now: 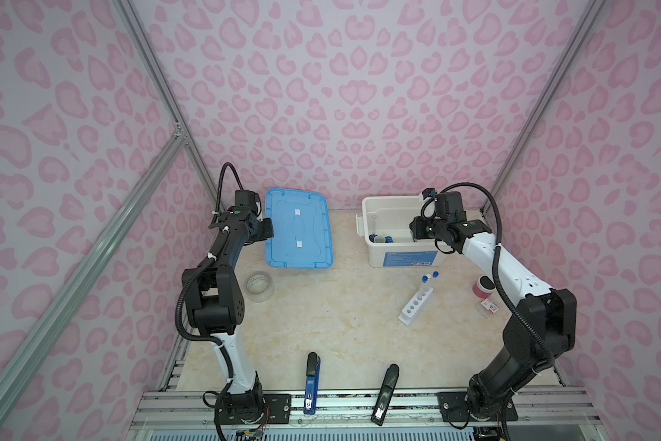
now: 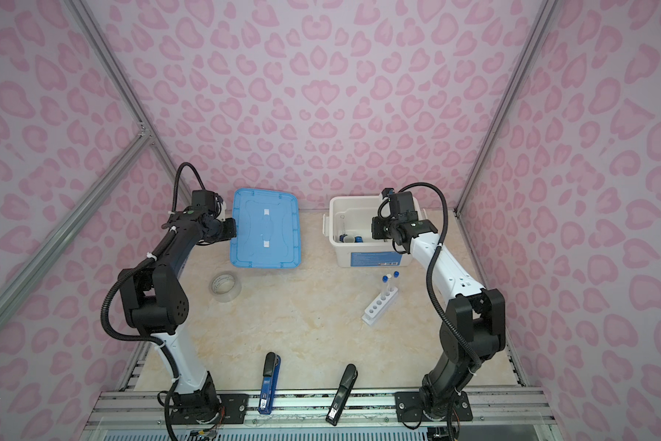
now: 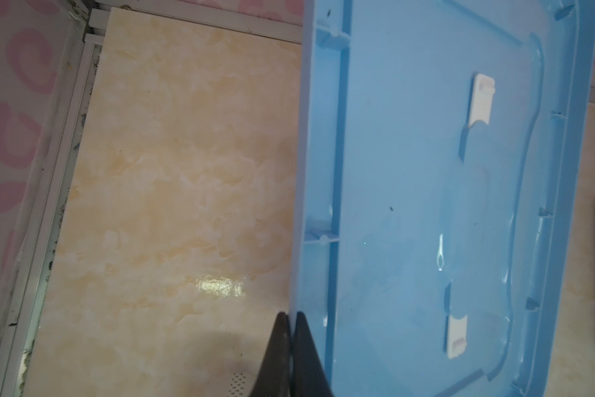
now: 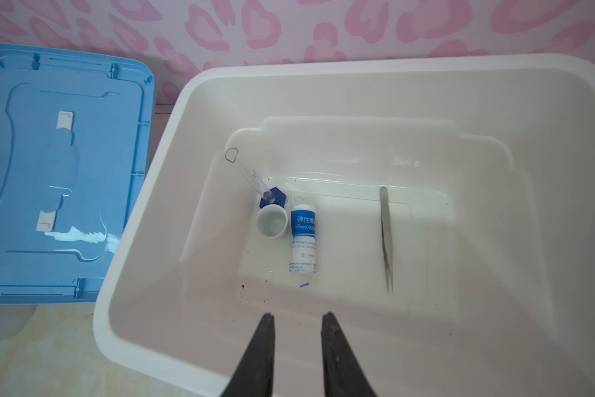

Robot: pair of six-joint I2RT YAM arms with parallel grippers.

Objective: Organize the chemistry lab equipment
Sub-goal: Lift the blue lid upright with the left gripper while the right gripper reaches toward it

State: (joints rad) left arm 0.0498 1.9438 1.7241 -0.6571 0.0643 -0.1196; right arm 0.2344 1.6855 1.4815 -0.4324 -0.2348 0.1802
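My left gripper [image 3: 292, 318] is shut on the left rim of the blue lid [image 1: 306, 244], which I hold underside up over the back of the table. My right gripper [image 4: 298, 318] hangs open and empty over the white bin [image 4: 145, 309]. On the bin's floor lie the blue-based clear cylinder [image 4: 255, 182], the tiny white cup [image 4: 272, 221], the white-and-blue bottle [image 4: 302, 237] and the metal tweezers [image 4: 386, 233]. In front of the bin the white holed rack [image 1: 415, 305] stands on the table with capped test tubes [image 1: 424, 284] upright at its far end.
A clear tape roll [image 1: 259, 286] sits near the left arm. A blue stapler-like tool [image 1: 311, 383] and a black one [image 1: 384, 393] lie at the front edge. A pink jar [image 1: 485, 286] and a small packet [image 1: 489, 307] sit beside the right arm.
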